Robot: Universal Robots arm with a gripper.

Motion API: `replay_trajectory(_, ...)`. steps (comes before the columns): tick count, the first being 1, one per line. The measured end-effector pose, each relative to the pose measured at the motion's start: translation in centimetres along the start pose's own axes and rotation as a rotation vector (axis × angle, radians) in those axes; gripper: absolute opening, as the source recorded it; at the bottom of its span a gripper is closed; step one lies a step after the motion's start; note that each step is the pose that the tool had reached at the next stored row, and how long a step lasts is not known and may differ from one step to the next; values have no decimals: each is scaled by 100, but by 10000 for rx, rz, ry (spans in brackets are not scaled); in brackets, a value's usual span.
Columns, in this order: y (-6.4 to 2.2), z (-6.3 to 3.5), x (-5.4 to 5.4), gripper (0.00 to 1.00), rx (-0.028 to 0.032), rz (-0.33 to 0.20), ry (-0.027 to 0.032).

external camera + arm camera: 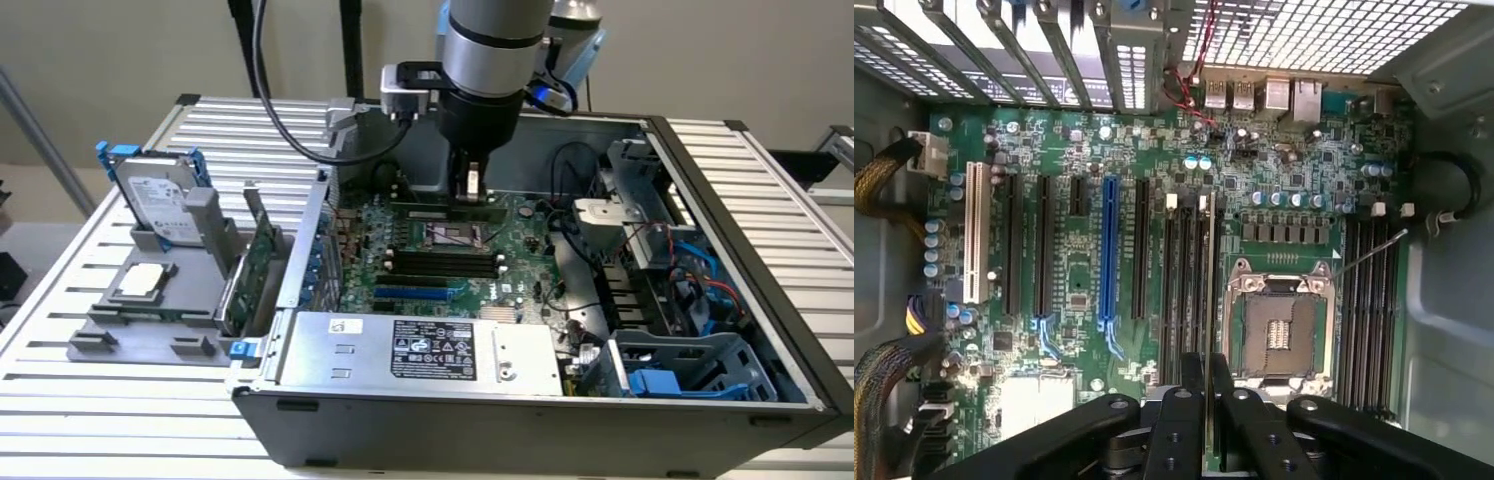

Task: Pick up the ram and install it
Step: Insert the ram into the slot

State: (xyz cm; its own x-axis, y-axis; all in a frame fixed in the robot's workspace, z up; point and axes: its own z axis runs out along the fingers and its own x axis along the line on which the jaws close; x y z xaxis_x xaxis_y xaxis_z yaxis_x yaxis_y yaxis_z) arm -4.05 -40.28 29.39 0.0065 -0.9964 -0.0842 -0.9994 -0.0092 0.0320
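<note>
The ram [1206, 280] is a thin green stick seen edge-on in the wrist view, held above the black memory slots [1182, 290] beside the open CPU socket [1279, 325]. My gripper [1207, 392] is shut on one end of it. From the exterior view, the gripper [469, 195] reaches down into the open computer case, and the ram [434, 213] is held in the air above the motherboard. The stick is not yet seated in a slot or touching it.
More black memory slots [434, 262] lie nearer the power supply [414, 350]. Cables and a drive cage [667, 260] fill the case on the exterior view's right. Outside, a grey holder carries a hard drive [158, 205], an expansion card [254, 270] and a processor [140, 282].
</note>
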Motion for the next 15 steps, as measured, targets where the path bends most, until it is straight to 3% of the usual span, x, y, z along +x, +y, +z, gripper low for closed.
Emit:
replay_trajectory(3, -2, 51, 5, 0, 0, 1, 34)
replay_trajectory(12, -6, 162, 14, 0, -1, 18, 314)
replay_trajectory(15, -7, 205, 18, 0, 2, 42, 379)
